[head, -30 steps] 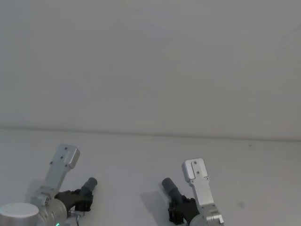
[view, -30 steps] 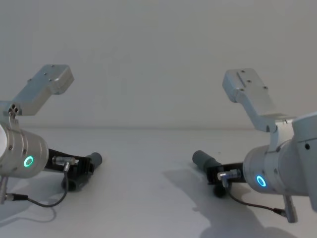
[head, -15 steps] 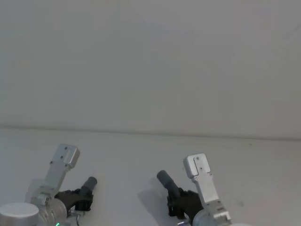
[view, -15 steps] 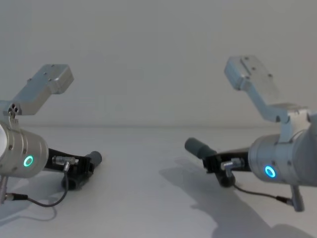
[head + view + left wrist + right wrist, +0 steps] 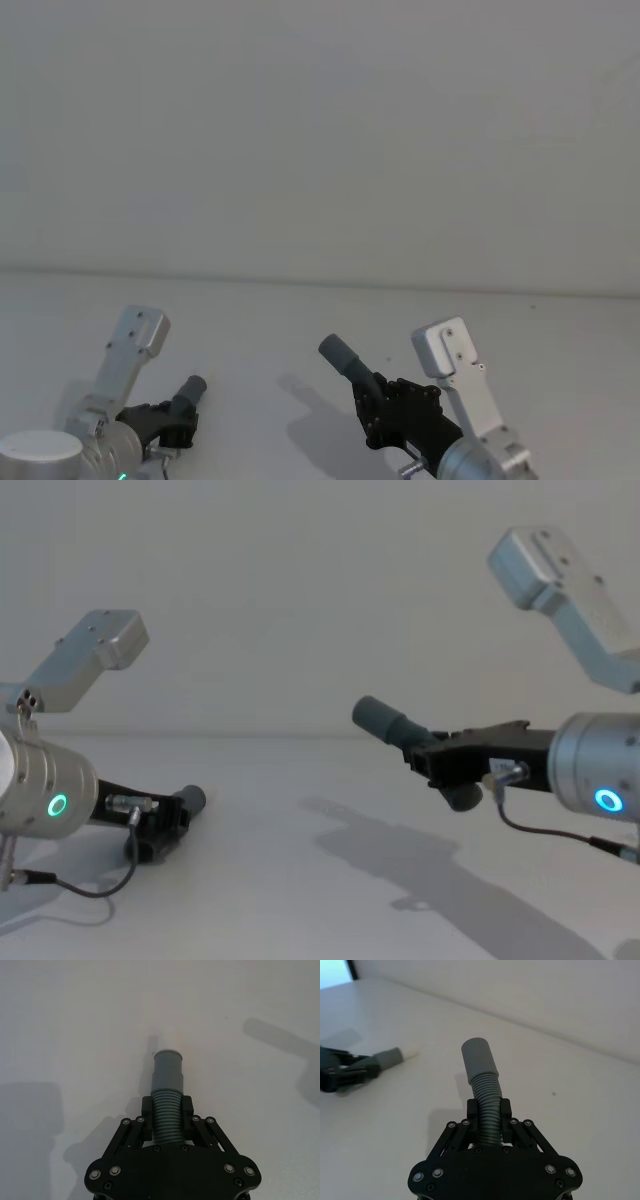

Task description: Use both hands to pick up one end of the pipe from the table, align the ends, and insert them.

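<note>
white matte table [image 5: 260, 330] below a plain pale wall [image 5: 320, 130].

at the near left, low by the tabletop: left gripper [image 5: 167, 1110], ridged black fingers [image 5: 146, 1110] clenched on the ribbed body of the left hose piece [image 5: 167, 1095]. ahead of the fingertips, a smooth grey cuff [image 5: 168, 1067] ending in a narrower white tip [image 5: 167, 1042], aimed forward and a little toward the middle. cannot tell whether resting on the table or just above it.

at the near right, well clear of the table: right gripper [image 5: 489, 1110], fingers likewise clamped on the ribs of the right hose piece [image 5: 485, 1085], with a slight bend in the ribbed part just beyond the fingertips. plain cuff [image 5: 479, 1057] tilted upward and toward the robot's left, high over a long shadow [image 5: 400, 855] on the table in the chest view.

two ends well apart and not in line: white tip low, plain cuff higher, each angled in toward the other side. in the right wrist view, left gripper and its hose piece farther off, past the plain cuff.

behind each gripper, a silver wrist housing with a lit teal ring [image 5: 58, 805]. thin dark cable [image 5: 90, 885] looping down from the left wrist, near the table.
</note>
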